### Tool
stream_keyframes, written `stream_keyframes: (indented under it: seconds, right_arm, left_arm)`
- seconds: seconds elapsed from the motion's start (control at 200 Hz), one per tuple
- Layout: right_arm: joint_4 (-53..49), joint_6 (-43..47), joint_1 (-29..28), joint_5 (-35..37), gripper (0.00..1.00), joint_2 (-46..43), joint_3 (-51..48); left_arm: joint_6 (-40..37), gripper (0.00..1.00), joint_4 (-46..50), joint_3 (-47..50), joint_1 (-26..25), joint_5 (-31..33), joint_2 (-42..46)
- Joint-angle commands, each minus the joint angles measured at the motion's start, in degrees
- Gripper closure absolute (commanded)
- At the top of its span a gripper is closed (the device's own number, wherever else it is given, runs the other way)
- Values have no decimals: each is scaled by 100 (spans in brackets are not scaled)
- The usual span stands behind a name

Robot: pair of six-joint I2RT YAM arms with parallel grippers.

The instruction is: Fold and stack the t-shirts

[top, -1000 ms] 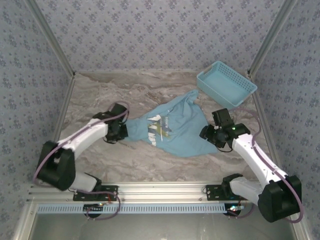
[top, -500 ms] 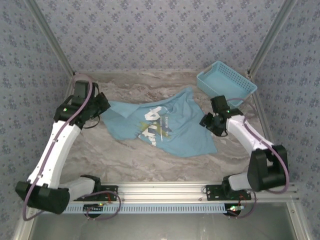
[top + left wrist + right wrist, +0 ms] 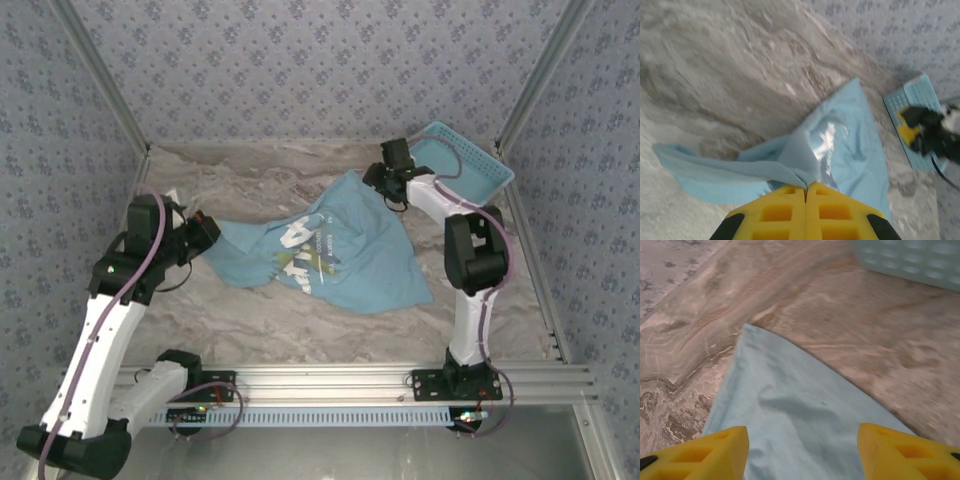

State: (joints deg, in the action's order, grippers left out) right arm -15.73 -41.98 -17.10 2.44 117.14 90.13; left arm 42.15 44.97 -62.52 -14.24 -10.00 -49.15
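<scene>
Left gripper (image 3: 805, 186) is pinching a bunched fold of the t-shirt (image 3: 330, 255) with its jaws fully closed on the cloth, towards the left edge of the table (image 3: 250, 170). The shirt is lying rumpled across the middle of the table, print side up, with one pointed corner reaching towards the far right corner. Right gripper (image 3: 802, 450) is hanging just above that pointed corner with its jaws wide apart and gripping nothing. The step in hand is judged to be spreading the garment flat before folding; to do this well, the right gripper should be closing on the corner's edge only, taking one layer rather than a wad, then drawing away from the left grip, low over the table, until the creases are pulling out. The basket (image 3: 480, 170) is sitting in the far right corner, just beside the right gripper, so snagging its rim is a risk. Its interior is appearing bare, though the arm is covering part of it.
</scene>
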Motion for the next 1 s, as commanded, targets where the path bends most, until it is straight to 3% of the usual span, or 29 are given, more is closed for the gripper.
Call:
stream_keyframes:
  seconds: [0.0,0.17,0.4,0.54,0.655,0.799,0.879,0.994]
  right_arm:
    - [92,540,-136,220,37,413,449]
    - [-222,1053,-272,589,33,1141,1048]
    - [-1914,1594,-566,1264,28,2386,2893]
    - [-2826,1493,-608,1122,31,3049,3932]
    - [-2987,1241,-600,1038,34,3135,3998]
    - [-2346,1334,-601,1051,33,2618,3462]
    - [-2299,1508,-605,1098,41,2423,3315]
    - [-2768,1307,-541,1070,62,2360,3178]
  left_arm:
    - [-4,100,81,316,25,-1111,351]
    - [-124,100,539,800,26,-1487,1021]
    - [20,100,739,1056,27,-1505,1529]
    - [-27,100,803,1015,26,-1337,1567]
    - [-35,100,702,988,35,-1270,1456]
    - [-103,100,704,937,35,-1151,1277]
    - [-165,100,902,884,35,-894,1288]
    - [-276,100,1009,882,44,-624,1335]
